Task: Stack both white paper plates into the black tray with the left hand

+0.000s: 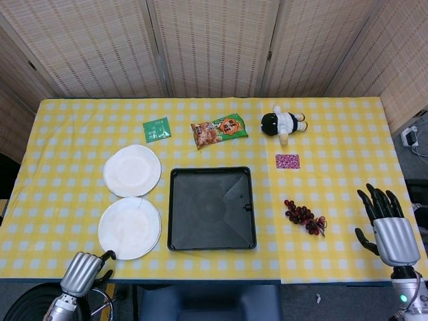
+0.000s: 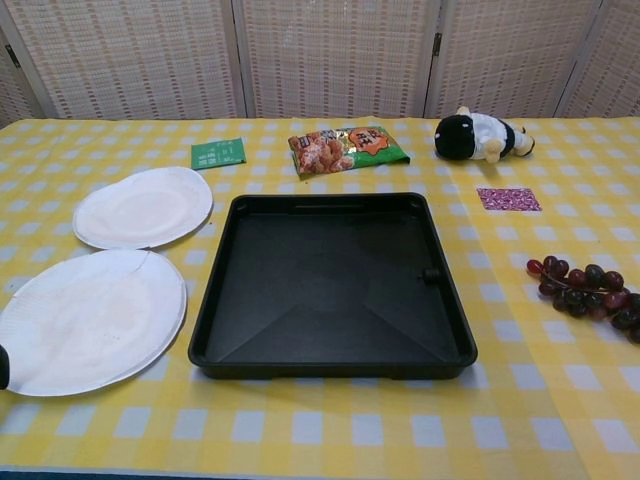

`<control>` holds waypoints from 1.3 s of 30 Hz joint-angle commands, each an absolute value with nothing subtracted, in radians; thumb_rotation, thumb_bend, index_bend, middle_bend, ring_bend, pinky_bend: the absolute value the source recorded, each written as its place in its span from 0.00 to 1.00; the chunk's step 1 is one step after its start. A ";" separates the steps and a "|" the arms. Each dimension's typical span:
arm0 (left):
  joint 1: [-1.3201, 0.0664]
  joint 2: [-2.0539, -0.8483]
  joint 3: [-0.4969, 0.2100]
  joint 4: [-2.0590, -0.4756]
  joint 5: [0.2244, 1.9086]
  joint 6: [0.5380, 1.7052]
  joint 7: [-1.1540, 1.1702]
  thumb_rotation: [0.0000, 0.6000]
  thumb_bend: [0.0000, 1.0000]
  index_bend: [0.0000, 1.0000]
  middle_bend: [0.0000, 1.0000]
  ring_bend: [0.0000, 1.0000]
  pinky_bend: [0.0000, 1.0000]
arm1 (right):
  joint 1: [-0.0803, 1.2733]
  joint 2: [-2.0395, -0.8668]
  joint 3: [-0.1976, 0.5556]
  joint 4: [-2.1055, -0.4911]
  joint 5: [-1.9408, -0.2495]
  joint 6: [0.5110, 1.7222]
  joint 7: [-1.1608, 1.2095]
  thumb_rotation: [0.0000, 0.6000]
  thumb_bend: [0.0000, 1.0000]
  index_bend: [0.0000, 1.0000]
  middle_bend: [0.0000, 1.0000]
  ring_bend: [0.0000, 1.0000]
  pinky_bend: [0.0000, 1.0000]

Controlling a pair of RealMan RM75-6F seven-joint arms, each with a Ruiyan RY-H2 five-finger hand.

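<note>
Two white paper plates lie on the yellow checked cloth left of the black tray (image 1: 211,208) (image 2: 330,290), which holds nothing. The far plate (image 1: 132,170) (image 2: 145,207) overlaps the edge of the near plate (image 1: 130,227) (image 2: 90,320). My left hand (image 1: 83,271) hangs at the table's front edge, just below and left of the near plate, holding nothing, thumb stuck out; the chest view shows only a dark tip of it at the left border. My right hand (image 1: 388,224) hovers at the table's right front corner, fingers spread, holding nothing.
Behind the tray lie a green packet (image 1: 157,128) (image 2: 218,153) and a snack bag (image 1: 219,130) (image 2: 347,148). A plush doll (image 1: 283,123) (image 2: 482,136), a pink card (image 1: 287,160) (image 2: 508,198) and grapes (image 1: 305,217) (image 2: 588,288) lie right of the tray.
</note>
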State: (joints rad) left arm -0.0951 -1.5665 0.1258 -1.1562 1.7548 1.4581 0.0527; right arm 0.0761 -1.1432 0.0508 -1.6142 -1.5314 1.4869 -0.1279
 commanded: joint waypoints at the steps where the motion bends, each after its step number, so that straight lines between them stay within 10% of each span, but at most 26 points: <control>1: -0.098 -1.588 0.115 -1.132 1.744 1.458 0.068 1.00 0.33 0.48 1.00 1.00 1.00 | 0.078 -1.143 0.053 -1.612 -1.533 1.489 -0.125 1.00 0.37 0.00 0.00 0.00 0.00; 39: -0.128 -1.856 0.073 -0.743 1.716 1.564 -0.071 1.00 0.39 0.57 1.00 1.00 1.00 | 0.084 -1.121 0.041 -1.619 -1.545 1.472 -0.082 1.00 0.36 0.00 0.00 0.00 0.00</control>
